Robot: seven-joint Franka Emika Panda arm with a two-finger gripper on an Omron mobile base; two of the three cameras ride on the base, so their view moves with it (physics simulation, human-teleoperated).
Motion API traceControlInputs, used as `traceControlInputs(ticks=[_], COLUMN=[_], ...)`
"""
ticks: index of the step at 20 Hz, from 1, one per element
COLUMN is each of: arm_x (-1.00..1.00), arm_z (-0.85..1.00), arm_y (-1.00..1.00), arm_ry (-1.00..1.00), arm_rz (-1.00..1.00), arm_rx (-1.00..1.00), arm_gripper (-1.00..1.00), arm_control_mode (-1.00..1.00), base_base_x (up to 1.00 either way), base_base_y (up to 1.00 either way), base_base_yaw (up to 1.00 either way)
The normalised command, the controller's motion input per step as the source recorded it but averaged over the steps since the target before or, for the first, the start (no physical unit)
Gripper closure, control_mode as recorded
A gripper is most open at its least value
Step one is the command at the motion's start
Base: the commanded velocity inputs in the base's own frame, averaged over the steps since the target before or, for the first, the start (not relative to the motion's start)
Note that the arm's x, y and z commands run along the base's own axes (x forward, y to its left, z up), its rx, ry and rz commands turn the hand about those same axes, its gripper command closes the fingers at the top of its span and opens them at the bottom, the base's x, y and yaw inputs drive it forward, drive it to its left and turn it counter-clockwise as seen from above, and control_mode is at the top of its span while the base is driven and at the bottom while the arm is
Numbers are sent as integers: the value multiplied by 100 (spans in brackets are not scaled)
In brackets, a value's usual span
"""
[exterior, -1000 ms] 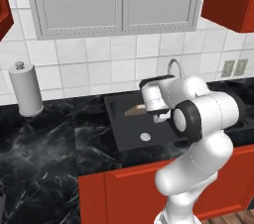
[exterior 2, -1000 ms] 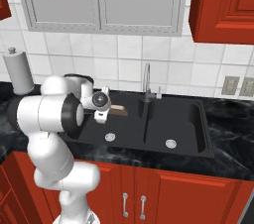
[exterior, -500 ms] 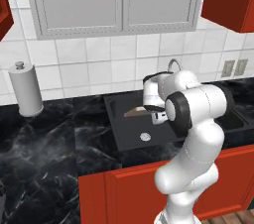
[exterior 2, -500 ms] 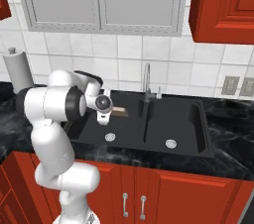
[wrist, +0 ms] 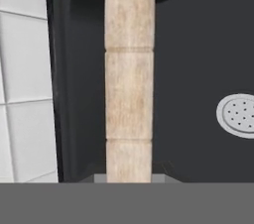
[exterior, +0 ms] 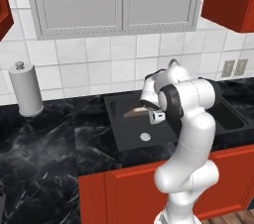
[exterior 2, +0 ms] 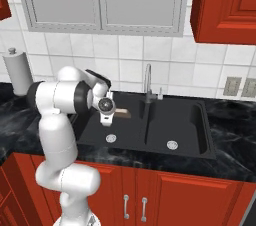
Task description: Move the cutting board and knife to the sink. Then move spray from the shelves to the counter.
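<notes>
My gripper [exterior: 153, 114] is shut on the cutting board [exterior: 135, 113], a light-wood board held upright on its edge above the left basin of the dark sink [exterior: 130, 135]. From the right base the board [exterior 2: 121, 114] pokes out beside the gripper [exterior 2: 106, 116], in front of the faucet [exterior 2: 148, 83]. Looking along the hand, the board [wrist: 129, 79] appears edge-on as a long pale strip running up from between the fingers, with the basin floor and a round drain [wrist: 237, 115] behind it. The knife, the spray and the shelves are out of view.
The black marble counter [exterior: 44, 143] surrounds the sink [exterior 2: 180, 120], above red cabinet fronts [exterior 2: 165, 195]. A paper towel roll [exterior: 27, 91] stands at the back left against the white tiles. Grey wall cabinets [exterior: 116, 0] hang above.
The arm's elbow has swung upright and closer to the sink. The hand and the board have stayed over the left basin, almost unmoved.
</notes>
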Motion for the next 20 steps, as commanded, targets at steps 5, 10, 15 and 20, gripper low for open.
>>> traceControlInputs(ticks=[5,10,15,20], arm_x=[30,28,16,2], arm_z=[-15,-15,-18,-23], arm_y=[2,0,0,0], arm_ry=[0,0,0,0], arm_rz=[0,0,0,0], arm_rx=[-2,0,0,0], arm_gripper=[100,100,100,100], arm_control_mode=[-100,-100,-100,-100], base_base_x=[0,0,0,0], base_base_y=[0,0,0,0], base_base_yaw=[0,0,0,0])
